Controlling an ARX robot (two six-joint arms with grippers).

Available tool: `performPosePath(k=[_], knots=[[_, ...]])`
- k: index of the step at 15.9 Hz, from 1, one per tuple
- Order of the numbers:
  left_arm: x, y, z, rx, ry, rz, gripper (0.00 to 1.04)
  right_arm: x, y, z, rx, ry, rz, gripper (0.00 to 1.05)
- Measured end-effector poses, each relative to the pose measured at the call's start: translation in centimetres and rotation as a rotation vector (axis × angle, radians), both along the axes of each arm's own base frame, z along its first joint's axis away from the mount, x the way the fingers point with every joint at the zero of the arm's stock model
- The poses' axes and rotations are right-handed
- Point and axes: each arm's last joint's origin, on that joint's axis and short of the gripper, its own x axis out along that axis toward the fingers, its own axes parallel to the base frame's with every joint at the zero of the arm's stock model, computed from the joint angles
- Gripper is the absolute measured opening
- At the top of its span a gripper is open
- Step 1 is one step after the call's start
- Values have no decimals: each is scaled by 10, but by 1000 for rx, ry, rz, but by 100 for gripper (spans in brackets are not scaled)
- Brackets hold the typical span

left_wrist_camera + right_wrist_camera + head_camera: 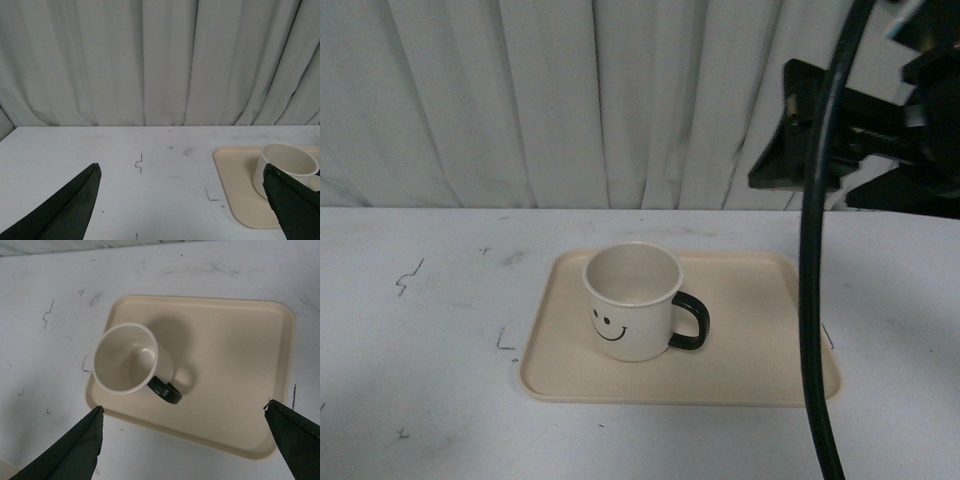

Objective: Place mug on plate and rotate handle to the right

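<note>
Hand of right arm (pixel 183 407) agape up to the right of mug (pixel 125 360)

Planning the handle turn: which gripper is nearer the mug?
Right, probably. The right gripper hangs open up to the right of the mug; the left gripper is over the table, left of it.

No text seems readable; the mug (pixel 632 300) bears a smiley face (pixel 609 326).

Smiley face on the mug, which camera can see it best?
The front view. The smiley face is turned toward that camera, on the mug. The left wrist view catches only the mug's plain side, and the right wrist view looks down into it, seeing its handle but no face.
</note>
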Motion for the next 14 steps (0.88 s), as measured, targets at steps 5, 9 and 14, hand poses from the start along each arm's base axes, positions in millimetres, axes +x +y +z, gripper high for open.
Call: performPosePath(k=[5, 9, 14], knots=[[0, 0, 0, 0, 0, 0, 98, 32, 17, -27, -40, 66, -21, 98], [0, 0, 0, 0, 0, 0, 98, 41, 21, -37, -75, 46, -25, 98], [0, 0, 0, 0, 0, 0, 98, 67, 37, -59, -89, -9, 29, 98]])
